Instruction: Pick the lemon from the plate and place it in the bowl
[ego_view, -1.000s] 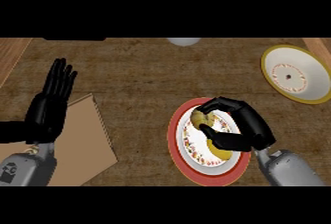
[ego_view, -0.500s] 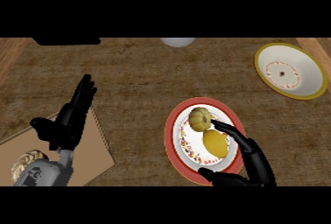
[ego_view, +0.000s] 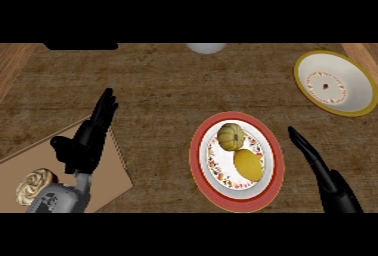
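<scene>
A yellow lemon (ego_view: 248, 165) lies on the red-rimmed plate (ego_view: 201, 170) at the lower middle, just below a small ridged yellow-green squash (ego_view: 230, 135). The yellow-rimmed white bowl (ego_view: 356, 88) stands at the upper right and holds nothing. My right hand (ego_view: 322, 172) is open with straight fingers pointing up, just right of the plate and apart from the lemon. At the left my left hand (ego_view: 87, 139) is open, fingers up, over the edge of a brown board.
A brown board (ego_view: 44, 160) lies at the lower left with a frosted cupcake (ego_view: 34, 184) on it. A pale round object (ego_view: 205, 47) sits at the counter's far edge. Bare wooden counter lies between the plate and the bowl.
My right hand has let go of the plate's contents and drawn back to the right of the plate. The left hand has shifted a little to the right. The lemon and squash stay on the plate.
</scene>
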